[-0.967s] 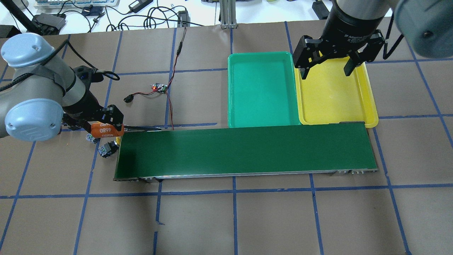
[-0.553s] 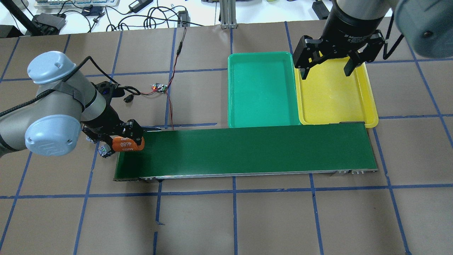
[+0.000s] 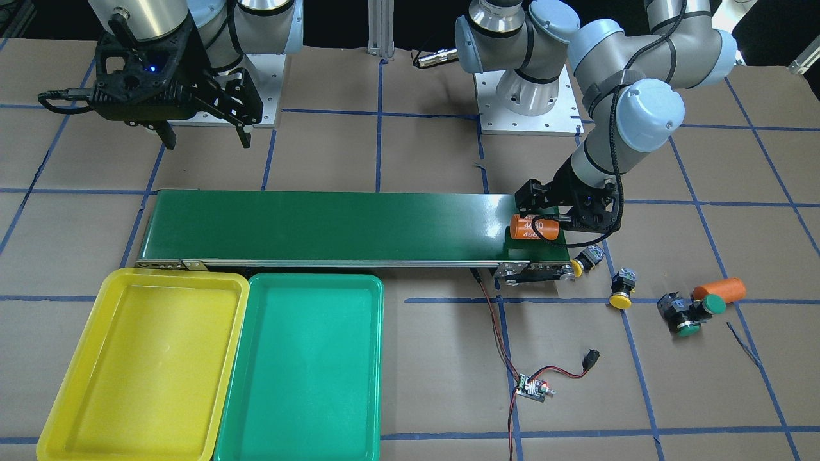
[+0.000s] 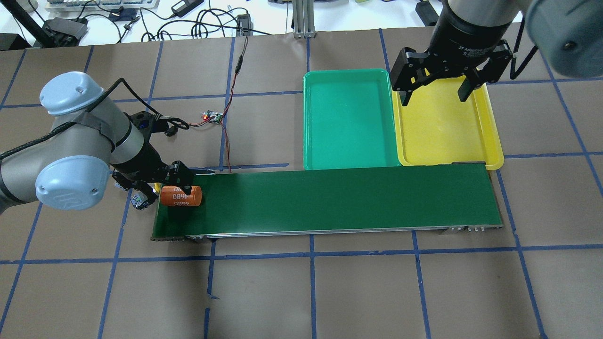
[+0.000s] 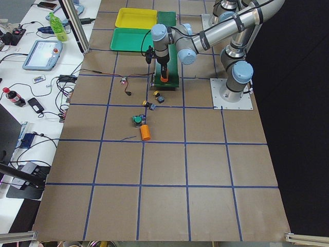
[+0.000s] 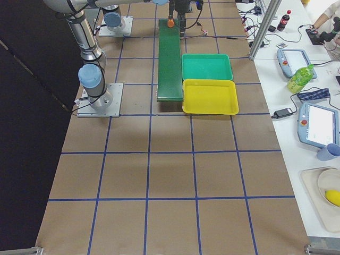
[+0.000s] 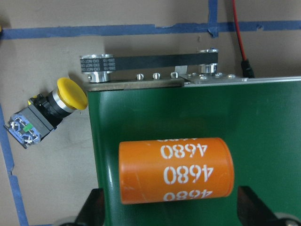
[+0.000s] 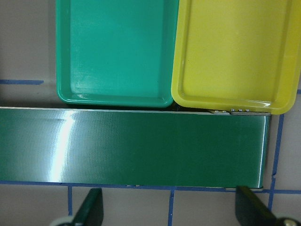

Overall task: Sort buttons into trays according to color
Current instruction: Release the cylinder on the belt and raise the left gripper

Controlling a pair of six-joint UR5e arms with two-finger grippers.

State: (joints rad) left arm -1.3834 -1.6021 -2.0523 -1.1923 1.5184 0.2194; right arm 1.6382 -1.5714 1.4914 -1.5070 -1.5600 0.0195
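Note:
Two yellow buttons (image 3: 586, 259) (image 3: 621, 291) and two green buttons (image 3: 679, 321) (image 3: 710, 304) lie on the paper past the belt's end. One yellow button (image 7: 49, 110) shows in the left wrist view. My left gripper (image 3: 558, 216) (image 7: 174, 209) hangs open over that belt end. An orange cylinder marked 4680 (image 4: 181, 196) (image 7: 175, 169) lies on the belt below its fingers. The green tray (image 4: 348, 120) and yellow tray (image 4: 443, 127) sit side by side, both empty. My right gripper (image 4: 433, 96) (image 3: 208, 142) hovers open over the yellow tray.
The long dark green conveyor belt (image 4: 330, 200) runs along the trays' near edges. A second orange cylinder (image 3: 721, 289) lies beside the green buttons. A small circuit board (image 4: 212, 116) with red and black wires lies behind the belt's left end.
My left arm swung right from the paper onto the belt's end carrying the orange cylinder. The cylinder now lies on the belt, free of the fingers. The right arm stayed still.

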